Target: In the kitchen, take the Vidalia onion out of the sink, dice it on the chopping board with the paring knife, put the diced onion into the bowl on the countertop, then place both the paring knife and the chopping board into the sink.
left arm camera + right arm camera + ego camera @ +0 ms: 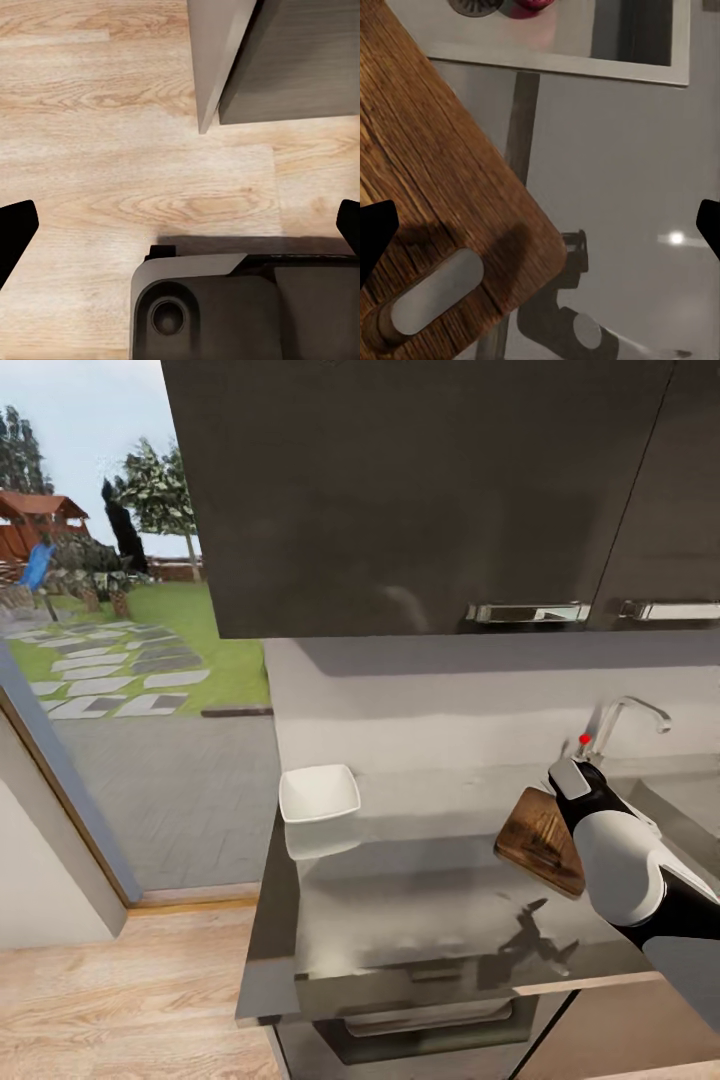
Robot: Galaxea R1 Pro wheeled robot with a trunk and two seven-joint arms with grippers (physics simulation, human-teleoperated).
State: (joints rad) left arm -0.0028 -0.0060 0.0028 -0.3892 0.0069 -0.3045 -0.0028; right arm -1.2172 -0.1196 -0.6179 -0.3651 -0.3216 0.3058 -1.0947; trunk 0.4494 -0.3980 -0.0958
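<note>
Chopping board (540, 840) dark brown, streaky wood grain, paler slot handle (435, 292). Bowl (318, 793) plain white. Worktop (400, 900) smooth grey, glossy with reflections. Upper cabinets (400, 490) dark grey-brown with chrome handles (525, 613). Tap (625, 722) chrome with a red dot (585, 739). Right arm (625, 870) white shell over black, grey at the wrist. Sink (585, 37) grey steel with a dark drain (476, 6); the onion (531, 4) beside it pink-red. Floor (112, 150) light tan wood planks. Pincer fingertips (375, 236) black. Outside, green lawn (190, 620) and grey paving stones (110, 675).
</note>
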